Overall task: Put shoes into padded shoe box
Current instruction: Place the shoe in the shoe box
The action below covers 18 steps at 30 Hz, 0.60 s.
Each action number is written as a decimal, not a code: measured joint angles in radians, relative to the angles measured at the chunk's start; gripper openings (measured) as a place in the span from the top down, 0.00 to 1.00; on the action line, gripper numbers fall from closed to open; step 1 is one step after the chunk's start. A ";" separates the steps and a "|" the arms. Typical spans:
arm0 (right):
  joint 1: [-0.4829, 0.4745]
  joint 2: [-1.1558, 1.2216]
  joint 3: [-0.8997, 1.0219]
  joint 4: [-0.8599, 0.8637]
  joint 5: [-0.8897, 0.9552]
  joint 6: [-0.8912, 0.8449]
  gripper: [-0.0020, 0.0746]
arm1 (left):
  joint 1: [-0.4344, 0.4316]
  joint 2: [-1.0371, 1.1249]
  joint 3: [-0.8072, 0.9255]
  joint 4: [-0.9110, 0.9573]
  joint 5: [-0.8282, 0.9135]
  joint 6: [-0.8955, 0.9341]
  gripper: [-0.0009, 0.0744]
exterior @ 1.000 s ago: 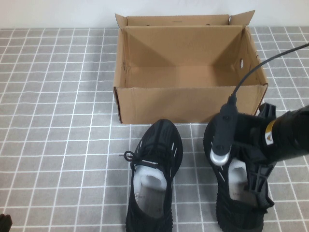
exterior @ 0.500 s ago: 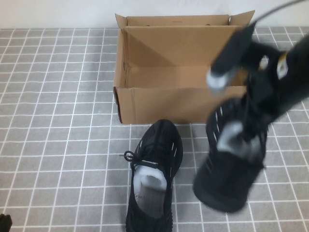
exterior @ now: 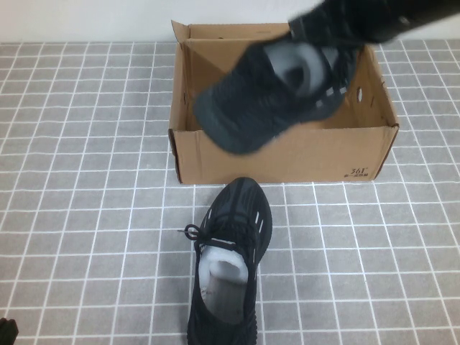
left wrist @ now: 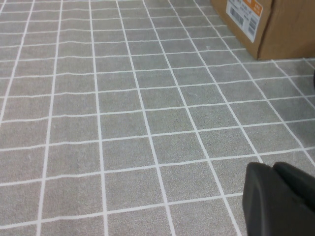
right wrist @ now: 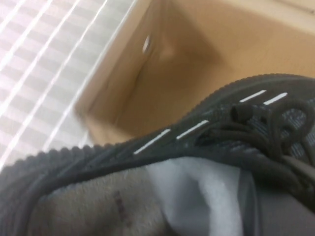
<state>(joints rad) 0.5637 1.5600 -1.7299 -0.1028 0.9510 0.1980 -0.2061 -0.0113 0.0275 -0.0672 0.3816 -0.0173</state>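
Observation:
My right gripper [exterior: 327, 32] comes in from the upper right, shut on one black knit sneaker [exterior: 266, 100]. It holds the sneaker tilted in the air above the open brown cardboard box [exterior: 273, 154]. In the right wrist view this sneaker [right wrist: 197, 132] fills the foreground, showing its white dashes, laces and pale lining, with the box's inner wall [right wrist: 187, 59] behind it. The other sneaker [exterior: 230, 266] lies on the table in front of the box, toe toward it. My left gripper [left wrist: 273, 169] is shut and empty, low at the near left corner [exterior: 6, 332].
The table is covered in a grey tile-pattern mat [exterior: 86, 201]. The box's back flaps stand up by the white wall. The left wrist view shows a box corner with a printed label [left wrist: 246, 14] across the bare mat.
My right gripper has lifted the right-hand sneaker off the table and swung it up and back over the box. The other sneaker and the left arm have not moved.

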 joint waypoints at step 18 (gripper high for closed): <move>-0.135 0.380 -0.297 0.103 -0.154 0.225 0.95 | 0.000 0.000 0.000 0.000 0.000 0.000 0.99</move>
<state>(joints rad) 0.4290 1.9396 -2.0269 0.0000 0.7966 0.4226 -0.2061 -0.0113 0.0275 -0.0672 0.3816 -0.0173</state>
